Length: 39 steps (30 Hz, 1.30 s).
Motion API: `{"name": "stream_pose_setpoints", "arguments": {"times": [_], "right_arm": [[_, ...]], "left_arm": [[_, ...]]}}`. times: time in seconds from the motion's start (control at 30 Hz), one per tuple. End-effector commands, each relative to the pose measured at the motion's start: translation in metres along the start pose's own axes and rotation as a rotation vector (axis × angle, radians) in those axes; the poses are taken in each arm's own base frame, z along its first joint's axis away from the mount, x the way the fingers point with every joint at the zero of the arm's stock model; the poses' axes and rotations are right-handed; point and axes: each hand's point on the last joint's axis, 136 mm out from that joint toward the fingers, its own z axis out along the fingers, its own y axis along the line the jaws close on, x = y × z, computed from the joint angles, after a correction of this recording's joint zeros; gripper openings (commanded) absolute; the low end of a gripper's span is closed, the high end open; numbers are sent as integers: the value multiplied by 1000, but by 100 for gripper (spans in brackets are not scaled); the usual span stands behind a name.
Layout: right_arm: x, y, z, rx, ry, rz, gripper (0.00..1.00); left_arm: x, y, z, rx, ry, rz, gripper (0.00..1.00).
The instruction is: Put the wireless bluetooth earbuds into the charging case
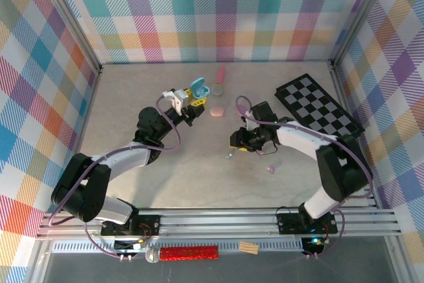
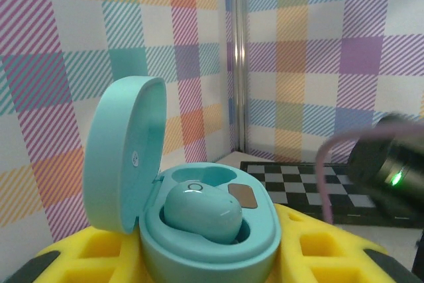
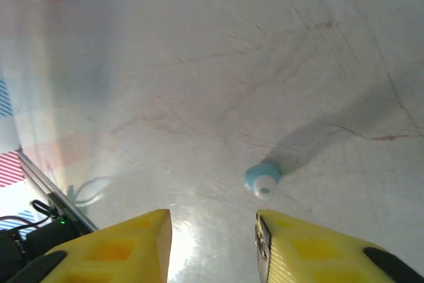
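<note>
My left gripper [image 1: 190, 102] is shut on an open mint-blue charging case [image 1: 199, 88], held up off the table. In the left wrist view the case [image 2: 212, 243] sits between my yellow fingers [image 2: 99, 256] with its lid [image 2: 126, 154] standing up. One mint earbud [image 2: 202, 211] lies in the near socket, and the far socket is bare. My right gripper [image 3: 213, 230] is open just above the table, with a small blue earbud [image 3: 262, 179] lying a little ahead of its right finger. From above, that earbud [image 1: 228, 156] lies just below the right gripper [image 1: 236, 142].
A pink case [image 1: 218, 111], a clear round cap and a pink oblong piece [image 1: 220, 72] lie at mid-back. A purple earbud [image 1: 270, 169] rests near the right arm. A checkerboard [image 1: 318, 104] lies at the right. Plaid walls enclose the table.
</note>
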Motion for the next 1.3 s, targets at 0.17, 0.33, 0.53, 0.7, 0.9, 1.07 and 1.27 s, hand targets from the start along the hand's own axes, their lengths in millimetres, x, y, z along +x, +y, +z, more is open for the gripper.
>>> {"name": "stream_pose_setpoints", "arguments": {"times": [0.17, 0.33, 0.53, 0.7, 0.9, 1.07, 1.27], "right_arm": [[-2, -6, 29, -12, 55, -5, 27], [2, -12, 30, 7, 63, -1, 23], [9, -17, 31, 18, 81, 3, 21], [14, -13, 33, 1, 105, -5, 22], [22, -7, 41, -6, 138, -24, 22], [31, -9, 43, 19, 156, -27, 21], [43, -8, 42, 28, 175, -35, 22]], "left_arm": [[-5, -1, -5, 2, -16, -6, 36], [-6, -2, -3, 9, -14, -5, 36], [-6, -2, -2, 15, -15, -8, 36], [-5, -3, -3, 15, -13, -9, 36], [-3, -3, -3, 15, -8, -11, 36], [-2, -3, -5, 11, -5, -11, 36], [-2, -3, -7, 6, -4, -9, 36]]}}
